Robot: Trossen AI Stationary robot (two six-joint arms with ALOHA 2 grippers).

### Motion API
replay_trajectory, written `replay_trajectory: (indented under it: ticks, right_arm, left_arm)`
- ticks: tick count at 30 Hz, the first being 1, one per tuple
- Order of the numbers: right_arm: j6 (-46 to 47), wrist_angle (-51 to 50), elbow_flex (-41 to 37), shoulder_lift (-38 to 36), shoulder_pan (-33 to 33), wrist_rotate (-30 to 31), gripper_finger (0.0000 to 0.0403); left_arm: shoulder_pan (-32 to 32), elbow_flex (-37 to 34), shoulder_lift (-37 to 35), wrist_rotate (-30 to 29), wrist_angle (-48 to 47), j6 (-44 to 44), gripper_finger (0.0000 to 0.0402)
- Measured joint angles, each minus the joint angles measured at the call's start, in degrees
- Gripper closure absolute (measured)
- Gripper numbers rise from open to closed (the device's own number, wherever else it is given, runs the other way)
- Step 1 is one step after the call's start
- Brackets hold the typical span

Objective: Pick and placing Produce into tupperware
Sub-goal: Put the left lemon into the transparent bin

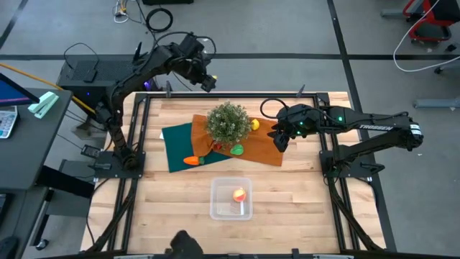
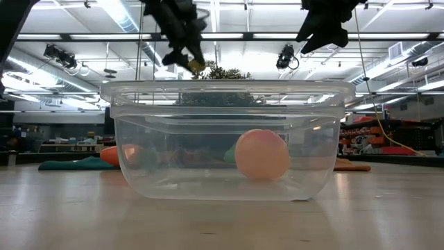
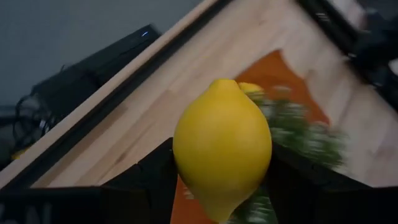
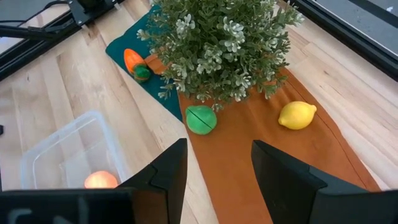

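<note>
the left gripper [image 1: 207, 83] hangs high over the far edge of the surface [image 1: 172, 201], left of centre, its jaws closed partway on a yellow lemon [image 3: 222, 148] held between them. the right gripper [image 1: 281, 139] hovers over the right part of the orange cloth [image 1: 260, 150], jaws partly open with nothing between them.

the clear box [image 1: 231, 198] sits near the front middle of the surface with the peach-coloured fruit [image 1: 238, 194] inside it, toward its right side. the bushy plant [image 1: 228, 122] stands in the middle where the orange cloth meets the green cloth [image 1: 177, 142]. a second lemon [image 4: 296, 115] lies on the orange cloth just right of the plant. the green piece [image 4: 201, 119] lies on the orange cloth on the plant's near side. the carrot [image 1: 192, 160] lies on the green cloth, left of the green piece.
</note>
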Motion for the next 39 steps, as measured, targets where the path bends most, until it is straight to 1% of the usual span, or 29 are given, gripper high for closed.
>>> replay_trajectory:
  ticks: [5, 8, 11, 15, 20, 30, 36, 39]
  right_arm:
    - [1.4, -3.4, 0.0, 0.0, -0.2, 0.0, 0.0257]
    - [1.6, -6.1, 0.0, 0.0, -0.9, -1.2, 0.0257]
    - [1.2, -8.1, 0.0, 0.0, -1.4, -1.5, 0.0257]
    - [-0.4, -9.7, 0.0, -0.2, -2.6, -1.6, 0.0257]
    - [-3.7, -11.4, 0.0, -0.7, -4.0, -1.6, 0.0257]
    - [-11.5, -17.3, 0.0, -2.1, -6.5, -1.6, 0.0257]
    - [-12.8, -18.2, 0.0, -3.1, -6.4, -3.2, 0.0257]
    - [-10.9, -18.2, 0.0, -3.5, -5.9, -4.0, 0.0257]
  left_arm:
    - [-5.4, 6.3, 0.0, 0.2, -3.0, 0.7, 0.0198]
    - [-8.6, 9.4, 0.0, 0.3, -5.9, 0.9, 0.0198]
    - [-11.8, 11.8, 0.0, 0.2, -7.4, 0.5, 0.0198]
    - [-16.0, 13.9, 0.0, 0.2, -8.2, -2.4, 0.0198]
    - [-21.8, 14.8, 0.0, -0.4, -8.1, -7.5, 0.0198]
    - [-33.1, 14.8, 0.0, -10.2, -7.7, -20.9, 0.0198]
    - [-39.4, 14.8, 0.0, -12.5, -7.2, -27.5, 0.0198]
    - [-42.2, 14.8, 0.5, -12.9, -7.3, -30.4, 0.0198]
